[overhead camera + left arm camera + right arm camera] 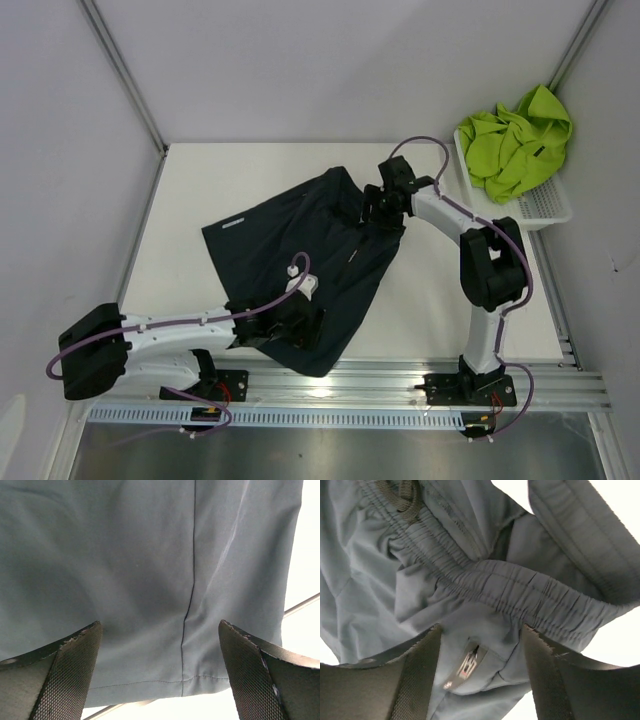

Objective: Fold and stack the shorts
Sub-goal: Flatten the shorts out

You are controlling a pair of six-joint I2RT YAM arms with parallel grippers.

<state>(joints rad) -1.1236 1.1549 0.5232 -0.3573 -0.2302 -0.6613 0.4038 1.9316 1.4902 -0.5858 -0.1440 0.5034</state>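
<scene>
**Navy pair laid out, first fold not yet made; both grippers spread over the cloth**

Position of work: the dark navy shorts (300, 245) lie skewed across the middle of the top view. The waistband (530, 597) is toward the upper right and a leg hem (145, 682) is toward the lower centre. The cloth is rumpled and not squared.

End effectors: the left gripper (300, 322) sits over the leg hem. In its wrist view the fingers (70, 680) stand wide apart with flat cloth and a seam between them, and nothing is pinched. The right gripper (383, 205) sits at the waistband, its fingers (415, 680) likewise spread to either side of the gathered elastic and a small label (466, 666).

Assessment: the step in hand appears to be lining up grips for the first fold. The next move calls for both grippers to close on their edges and carry the cloth together, keeping it taut.

Obstructions: the waistband is bunched and doubled over, so the right gripper may catch only one layer. The lowest corner of the shorts lies close to the mounting rail (400, 385).

Surroundings: the lime green shorts (515, 140) lie crumpled in the white mesh basket (548, 210) at the upper right, well apart from the navy pair. Stacking is not yet begun.
</scene>
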